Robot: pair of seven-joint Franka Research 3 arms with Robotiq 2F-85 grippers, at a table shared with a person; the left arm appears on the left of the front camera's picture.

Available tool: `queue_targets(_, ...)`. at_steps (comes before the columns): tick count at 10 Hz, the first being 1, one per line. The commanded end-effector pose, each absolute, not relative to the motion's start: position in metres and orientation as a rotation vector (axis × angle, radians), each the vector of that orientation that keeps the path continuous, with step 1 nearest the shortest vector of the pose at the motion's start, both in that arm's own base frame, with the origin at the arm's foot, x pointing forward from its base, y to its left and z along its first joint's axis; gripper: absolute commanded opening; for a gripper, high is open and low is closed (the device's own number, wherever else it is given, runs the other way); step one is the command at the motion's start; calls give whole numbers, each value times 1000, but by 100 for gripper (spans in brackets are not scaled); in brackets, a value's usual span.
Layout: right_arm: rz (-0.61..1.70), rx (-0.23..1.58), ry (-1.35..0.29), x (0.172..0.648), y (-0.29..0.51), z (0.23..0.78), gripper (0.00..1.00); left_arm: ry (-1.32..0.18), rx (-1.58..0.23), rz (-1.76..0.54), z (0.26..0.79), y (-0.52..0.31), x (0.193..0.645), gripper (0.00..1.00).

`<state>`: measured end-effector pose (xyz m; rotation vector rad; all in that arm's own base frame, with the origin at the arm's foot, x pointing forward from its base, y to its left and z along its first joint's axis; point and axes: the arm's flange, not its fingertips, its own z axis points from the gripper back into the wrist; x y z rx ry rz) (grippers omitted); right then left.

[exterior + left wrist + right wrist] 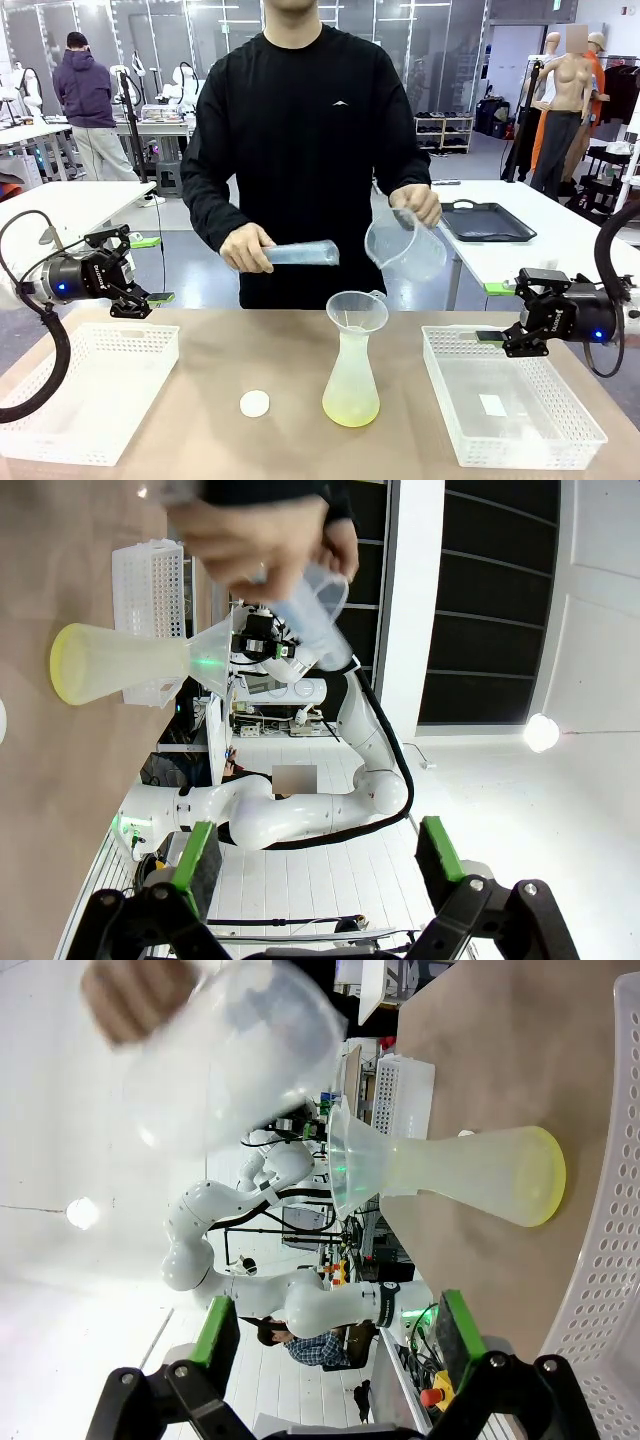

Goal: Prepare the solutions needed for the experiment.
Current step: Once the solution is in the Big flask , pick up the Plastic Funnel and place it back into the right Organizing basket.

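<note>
1. One shallow layer of pale yellow-green solution lies in the bottom of the frosted flask. The flask stands upright mid-bench, toward the robot's edge, with a clear funnel seated in its neck.
2. Some preparation looks done, but more seems left. The person holds a clear cylinder level in one hand and a tilted beaker in the other, both above the funnel and apart from it. I cannot tell whether either vessel holds liquid.
3. A small white cap lies on the bench just left of the flask, not yet fitted.
4. The left pincer hangs released at the bench's left edge near the left basket. The right pincer hangs released at the right edge near the right basket. Neither grasps anything.
5. The front view gives the upright layout and both hands clearly. The right wrist view, rolled sideways, shows the yellow-green tint at the flask's base more strongly, with the beaker blurred. The left wrist view shows its own green pads spread wide.
</note>
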<state>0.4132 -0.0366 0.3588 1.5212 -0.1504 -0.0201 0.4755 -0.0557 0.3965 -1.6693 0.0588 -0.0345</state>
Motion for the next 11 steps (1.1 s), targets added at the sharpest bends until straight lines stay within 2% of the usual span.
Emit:
queue_targets(1,-18,1517,-152,414,-35,360,100,52,-1671,-42,398,-56,474,100)
queue_targets(11,-18,1517,-152,414,-35,360,100,52,-1671,-42,398,-56,474,100)
